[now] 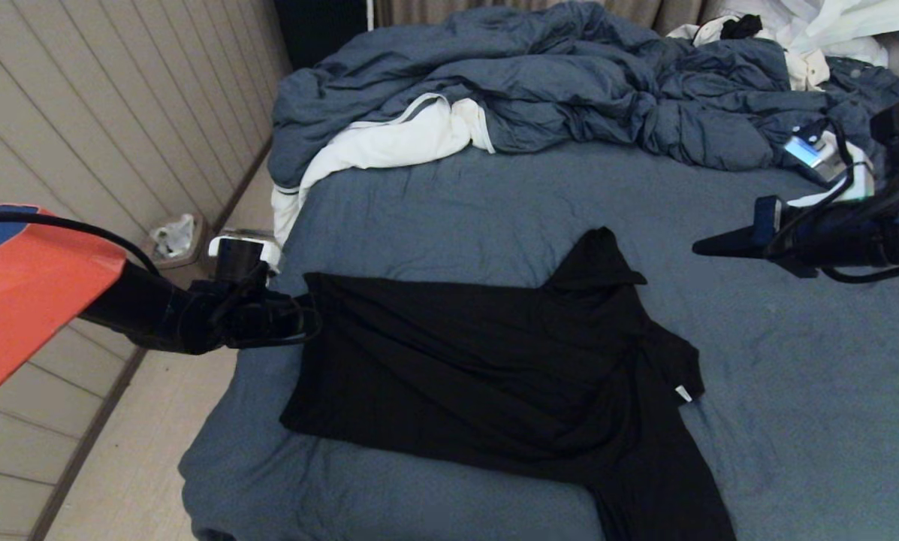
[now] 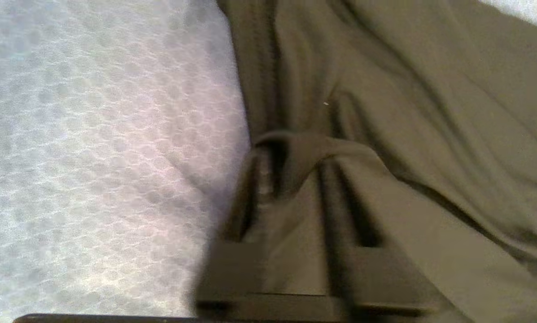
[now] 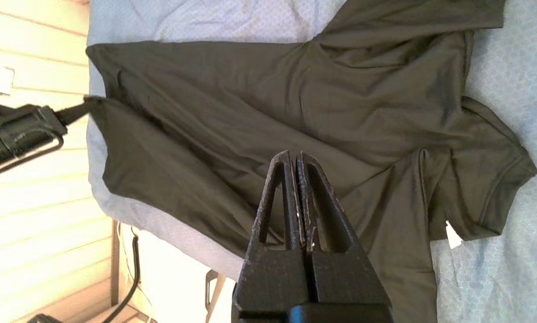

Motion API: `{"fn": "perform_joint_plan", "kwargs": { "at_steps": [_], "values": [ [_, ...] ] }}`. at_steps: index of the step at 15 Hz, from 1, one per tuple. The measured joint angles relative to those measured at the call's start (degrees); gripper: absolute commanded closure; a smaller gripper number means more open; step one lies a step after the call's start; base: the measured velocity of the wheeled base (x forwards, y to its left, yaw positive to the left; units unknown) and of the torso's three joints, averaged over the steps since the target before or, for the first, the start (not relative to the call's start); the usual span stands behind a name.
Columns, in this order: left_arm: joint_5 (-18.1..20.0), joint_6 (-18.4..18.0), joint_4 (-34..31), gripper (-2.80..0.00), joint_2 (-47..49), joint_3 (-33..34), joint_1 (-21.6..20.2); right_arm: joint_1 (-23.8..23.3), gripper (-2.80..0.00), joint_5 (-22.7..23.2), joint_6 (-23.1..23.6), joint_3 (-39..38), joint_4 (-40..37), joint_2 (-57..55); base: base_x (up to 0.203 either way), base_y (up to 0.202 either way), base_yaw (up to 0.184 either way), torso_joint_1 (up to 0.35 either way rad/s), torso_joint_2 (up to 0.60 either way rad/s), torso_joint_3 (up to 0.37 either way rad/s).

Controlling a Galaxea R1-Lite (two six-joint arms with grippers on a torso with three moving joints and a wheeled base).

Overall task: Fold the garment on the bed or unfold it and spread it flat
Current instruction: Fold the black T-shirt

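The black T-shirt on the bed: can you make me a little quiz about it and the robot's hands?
1. True or false: the right gripper is shut and holds nothing.
2. Where is the left gripper? A: at the edge of the garment, by the side of the bed. B: up on the rumpled duvet. C: down on the floor.
3. Fill in: the small tag sticking out of the garment is coloured ___.
Key: 1 true; 2 A; 3 white.
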State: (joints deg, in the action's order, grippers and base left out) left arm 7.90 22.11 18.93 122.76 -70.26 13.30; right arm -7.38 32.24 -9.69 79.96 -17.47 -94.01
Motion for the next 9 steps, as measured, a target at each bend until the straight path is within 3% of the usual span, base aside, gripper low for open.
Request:
{"fn": "perform_joint_plan", "kwargs": {
  "at_steps": [9],
  "values": [
    [0.0, 0.2, 0.5, -2.80, -8.4, 13.1, -0.5, -1.9, 0.00, 3.5, 1.5, -4.4, 0.1, -0.1, 0.000, 0.000, 0.000, 0.000, 0.00, 0.000]
  ]
}}
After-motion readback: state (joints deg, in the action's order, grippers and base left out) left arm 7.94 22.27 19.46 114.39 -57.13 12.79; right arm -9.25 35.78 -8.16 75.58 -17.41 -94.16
